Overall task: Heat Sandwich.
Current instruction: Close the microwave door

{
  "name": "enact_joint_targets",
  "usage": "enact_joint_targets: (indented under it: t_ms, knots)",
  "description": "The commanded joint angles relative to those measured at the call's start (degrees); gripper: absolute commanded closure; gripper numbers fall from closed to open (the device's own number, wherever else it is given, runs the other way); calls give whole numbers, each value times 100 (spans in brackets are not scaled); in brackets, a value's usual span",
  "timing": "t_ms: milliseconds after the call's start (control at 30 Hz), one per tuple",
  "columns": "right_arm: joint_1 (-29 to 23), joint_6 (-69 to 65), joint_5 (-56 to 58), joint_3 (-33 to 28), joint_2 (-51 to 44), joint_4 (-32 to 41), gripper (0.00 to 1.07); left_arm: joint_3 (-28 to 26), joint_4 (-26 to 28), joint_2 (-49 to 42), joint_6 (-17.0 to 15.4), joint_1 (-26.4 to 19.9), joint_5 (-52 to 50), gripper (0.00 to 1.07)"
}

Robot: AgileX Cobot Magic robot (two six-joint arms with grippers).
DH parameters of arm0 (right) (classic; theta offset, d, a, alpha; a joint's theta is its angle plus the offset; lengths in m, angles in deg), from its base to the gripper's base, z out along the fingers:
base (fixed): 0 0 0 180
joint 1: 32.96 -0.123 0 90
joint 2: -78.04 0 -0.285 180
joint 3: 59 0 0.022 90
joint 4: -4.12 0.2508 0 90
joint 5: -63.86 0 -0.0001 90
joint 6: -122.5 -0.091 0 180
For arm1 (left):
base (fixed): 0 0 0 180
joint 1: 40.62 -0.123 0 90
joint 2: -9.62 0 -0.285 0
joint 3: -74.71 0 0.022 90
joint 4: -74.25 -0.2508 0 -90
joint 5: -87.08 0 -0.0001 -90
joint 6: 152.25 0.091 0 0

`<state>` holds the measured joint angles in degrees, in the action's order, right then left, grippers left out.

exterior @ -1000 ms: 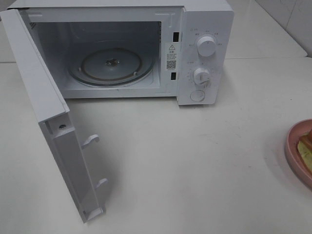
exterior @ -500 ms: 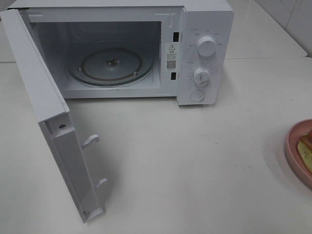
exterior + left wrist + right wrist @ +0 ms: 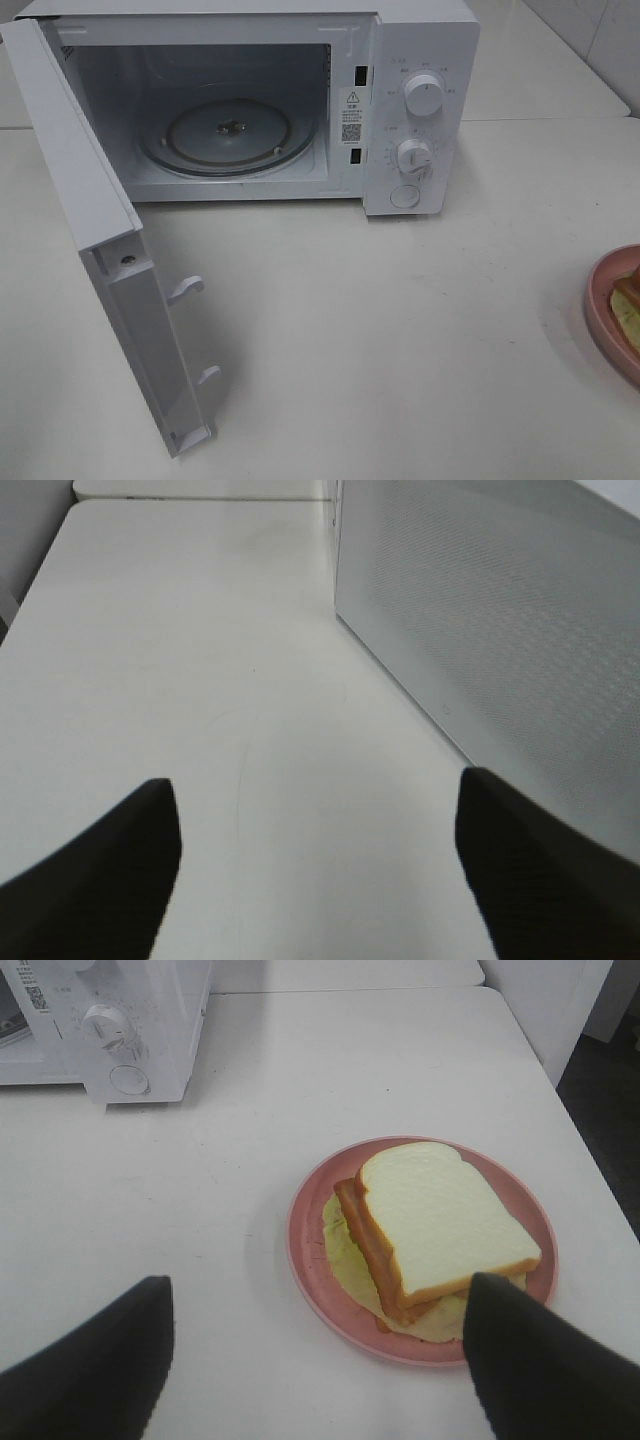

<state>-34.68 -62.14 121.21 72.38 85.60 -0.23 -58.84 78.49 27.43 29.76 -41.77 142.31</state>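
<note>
The sandwich [image 3: 440,1215] has white bread, reddish layers and a pale yellow-green leaf, and it lies on a round pink plate [image 3: 310,1250]. In the high view only a sliver of the sandwich [image 3: 630,305] and plate [image 3: 600,320] shows at the right edge. My right gripper [image 3: 320,1360] hovers open just short of the plate, one dark finger [image 3: 530,1360] overlapping its near rim. My left gripper [image 3: 315,880] is open over bare table, beside the outer face of the microwave door [image 3: 500,610]. Neither gripper appears in the high view.
The white microwave [image 3: 425,30] stands at the back with its door [image 3: 70,150] swung wide open toward the front left. A glass turntable [image 3: 230,135] lies inside the cavity. Two knobs and a button sit on the right panel [image 3: 415,155]. White table stretches between microwave and plate.
</note>
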Motion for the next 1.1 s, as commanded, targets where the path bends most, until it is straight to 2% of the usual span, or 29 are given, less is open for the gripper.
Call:
enact_joint_targets:
  t_ms: [33, 100, 133, 267, 300, 367, 467, 600, 633, 733, 767, 800, 900, 933, 967, 1033, 1100]
  knots:
    - [40, 46, -29, -6, -155, 11, 31, -29, 29, 619, 0, 23, -332, 57]
    - [40, 46, -29, -6, -155, 11, 31, -29, -17, 882, 0, 23, -453, 67]
    - [40, 46, -29, -6, -155, 11, 31, -29, -17, 882, 0, 23, -453, 67]
    - [40, 52, -29, -6, -155, 11, 31, 69, -52, 1455, 0, 23, -1117, 96]
    - [40, 52, -29, -6, -155, 11, 31, 69, -52, 1455, 0, 23, -1117, 96]
    - [40, 52, -29, -6, -155, 11, 31, 178, -97, 1742, 11, 23, -1581, 107]
    - [40, 52, -29, -6, -155, 11, 31, 252, -97, 1931, 11, 23, -1988, 107]
    - [40, 52, -29, -6, -155, 11, 31, 573, -97, 2406, 11, 23, -3220, 107]
    - [40, 52, -29, -6, -155, 11, 31, 573, -97, 2406, 11, 23, -3220, 107]
    - [40, 52, -29, -6, -155, 11, 31, 963, -97, 2756, 29, 23, -4498, 107]
    - [40, 52, -29, -6, -155, 11, 31, 963, -97, 2756, 29, 23, -4498, 107]
    - [40, 46, -29, -6, -155, 11, 31, 1215, -103, 2945, 29, 23, -5214, 107]
    - [40, 46, -29, -6, -155, 11, 31, 1547, -160, 3214, 29, 23, -6119, 107]
    - [40, 46, -29, -6, -155, 11, 31, 1547, -160, 3214, 29, 23, -6119, 107]
    - [40, 46, -29, -6, -155, 11, 31, 1765, -223, 3432, 29, 23, -6818, 107]
    - [40, 46, -29, -6, -155, 11, 31, 1931, -315, 3650, 23, 23, -7506, 107]
    - [40, 46, -29, -6, -155, 11, 31, 1994, -372, 3776, 11, 23, -7752, 107]
